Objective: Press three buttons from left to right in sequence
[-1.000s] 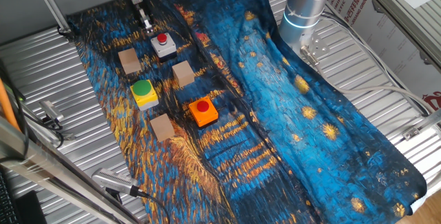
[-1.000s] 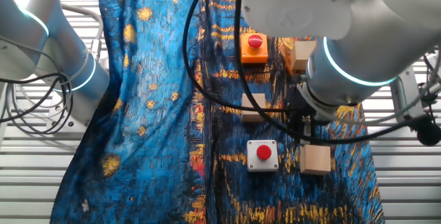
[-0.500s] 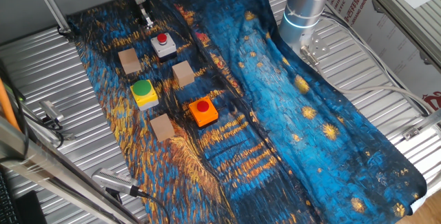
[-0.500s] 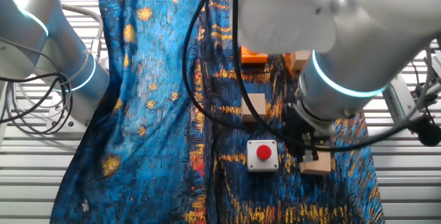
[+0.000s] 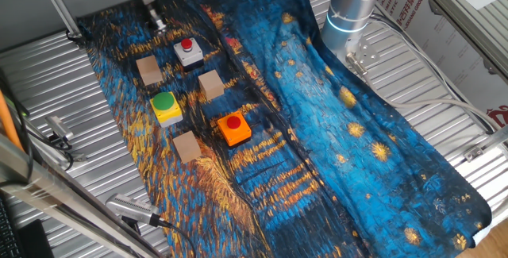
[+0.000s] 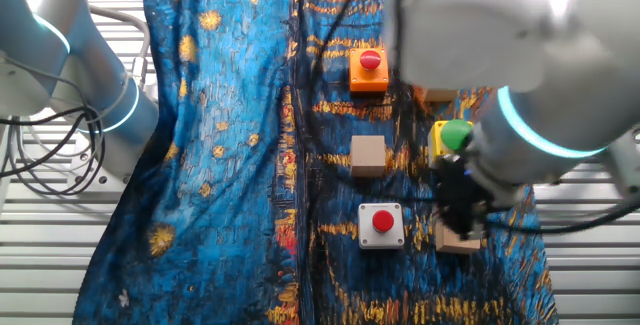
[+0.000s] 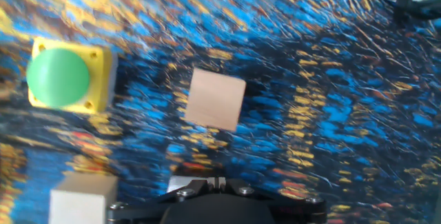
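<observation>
Three buttons sit on the blue painted cloth (image 5: pixel 317 115). The white-base button with a red cap (image 5: pixel 187 51) is at the back. The yellow-base button with a green cap (image 5: pixel 165 107) is in front of it to the left. The orange-base button with a red cap (image 5: pixel 233 129) is to the right. My gripper (image 5: pixel 158 25) hangs above the cloth, left of and behind the white button, touching nothing. In the hand view its fingertips (image 7: pixel 215 182) meet, and the green button (image 7: pixel 65 76) lies at the upper left. In the other fixed view the gripper (image 6: pixel 466 227) is beside the white button (image 6: pixel 381 224).
Three plain tan wooden cubes stand among the buttons (image 5: pixel 148 70), (image 5: pixel 210 84), (image 5: pixel 186 145); one (image 7: pixel 216 100) is right ahead in the hand view. Another cube shows at the bottom left there. Ribbed metal table (image 5: pixel 48 91) surrounds the cloth.
My gripper has moved left and back, away from the white button. In the other fixed view the arm has swung right and now uncovers the green and orange buttons.
</observation>
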{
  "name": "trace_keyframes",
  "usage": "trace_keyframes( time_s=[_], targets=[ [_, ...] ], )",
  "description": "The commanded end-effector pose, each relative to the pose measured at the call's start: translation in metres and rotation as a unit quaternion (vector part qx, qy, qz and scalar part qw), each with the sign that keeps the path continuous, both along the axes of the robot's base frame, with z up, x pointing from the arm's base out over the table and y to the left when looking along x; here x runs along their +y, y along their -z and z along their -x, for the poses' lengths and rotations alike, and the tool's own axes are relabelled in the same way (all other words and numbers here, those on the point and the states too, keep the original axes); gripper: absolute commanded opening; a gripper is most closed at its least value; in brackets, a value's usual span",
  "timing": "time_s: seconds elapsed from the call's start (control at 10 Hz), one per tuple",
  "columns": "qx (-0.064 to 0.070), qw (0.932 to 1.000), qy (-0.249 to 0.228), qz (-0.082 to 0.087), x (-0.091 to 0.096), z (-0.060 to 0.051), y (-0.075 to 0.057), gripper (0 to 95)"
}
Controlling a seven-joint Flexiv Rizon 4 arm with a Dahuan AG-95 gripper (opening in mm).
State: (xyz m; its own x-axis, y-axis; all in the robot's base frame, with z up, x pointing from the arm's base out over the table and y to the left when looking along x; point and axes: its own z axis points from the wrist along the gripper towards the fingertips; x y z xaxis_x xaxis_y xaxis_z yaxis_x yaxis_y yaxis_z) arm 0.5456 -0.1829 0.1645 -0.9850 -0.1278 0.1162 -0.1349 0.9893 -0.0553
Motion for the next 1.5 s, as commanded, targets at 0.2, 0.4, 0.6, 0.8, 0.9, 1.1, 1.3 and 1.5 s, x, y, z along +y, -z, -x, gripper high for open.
trace_keyframes(
  time_s=[0.2, 0.4, 0.6, 0.8, 0.9, 1.1, 1.3, 1.5],
  targets=[
    [-0.001, 0.9999, 0.014, -0.001, 0.013, -0.003, 0.006, 0.0],
    [-0.004, 0.9999, 0.016, -0.002, 0.012, 0.003, 0.008, 0.0],
    [-0.01, 0.9998, 0.02, -0.001, 0.011, 0.017, 0.01, 0.0],
    [-0.014, 0.9996, 0.026, -0.002, 0.01, 0.037, 0.015, 0.0],
    [-0.014, 0.9994, 0.03, -0.003, 0.01, 0.043, 0.017, 0.0],
    [-0.014, 0.9993, 0.035, -0.004, 0.01, 0.051, 0.019, 0.0],
    [-0.014, 0.9992, 0.038, -0.004, 0.01, 0.053, 0.019, 0.0],
    [-0.015, 0.9991, 0.039, -0.003, 0.007, 0.055, 0.019, 0.0]
  ],
)
